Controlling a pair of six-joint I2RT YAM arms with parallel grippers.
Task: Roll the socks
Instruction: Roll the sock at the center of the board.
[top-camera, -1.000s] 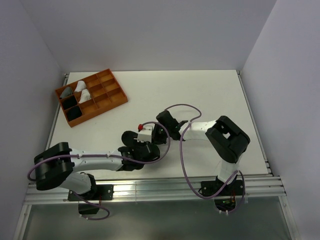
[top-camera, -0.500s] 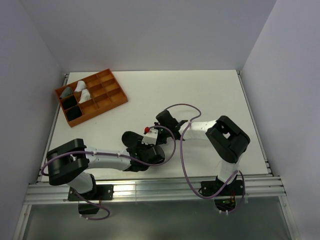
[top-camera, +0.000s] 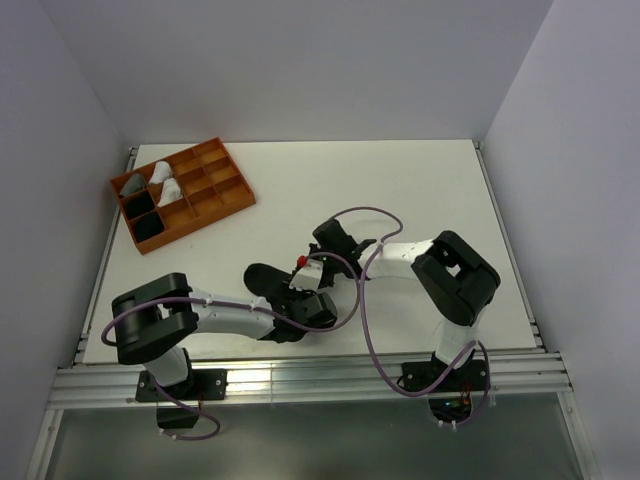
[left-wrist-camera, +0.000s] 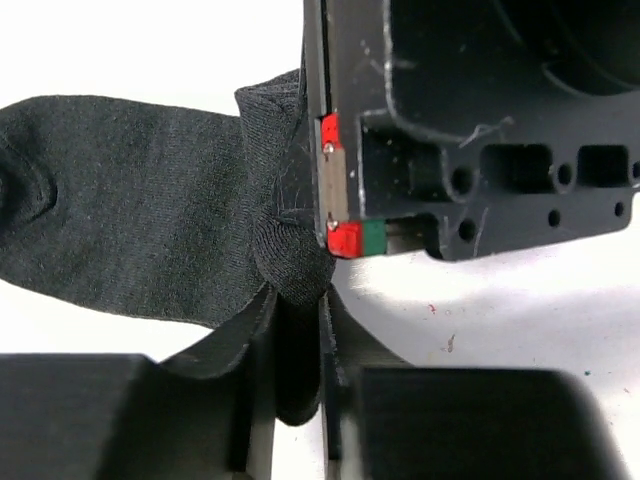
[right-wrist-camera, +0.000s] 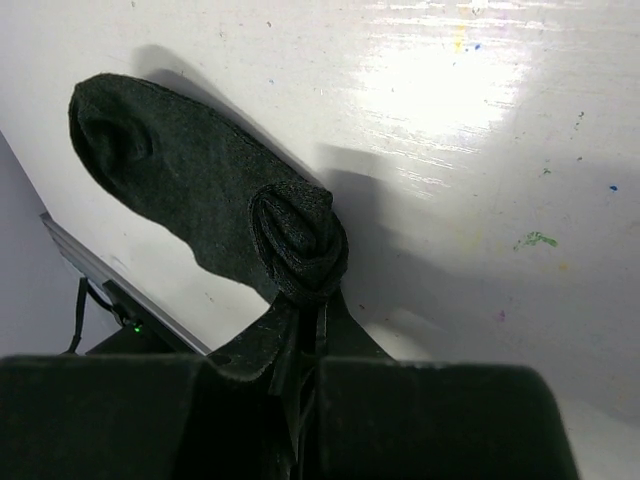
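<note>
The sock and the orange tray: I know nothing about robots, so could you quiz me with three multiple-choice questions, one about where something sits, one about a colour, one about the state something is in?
1. Where does the orange tray sit?
A. Towards the far left corner of the table
B. At the near right corner
C. Right at the near edge, in the middle

2. What colour is the sock lying outside the tray?
A. White
B. Black
C. Red

3. How does that sock lie?
A. Fully rolled into a ball
B. Rolled at one end, the rest flat on the table
C. Lifted wholly into the air

Answers:
1 A, the top view shows the tray near the far left corner.
2 B, its cloth is black in both wrist views.
3 B, the right wrist view shows a rolled knob with the rest spread flat.
</note>
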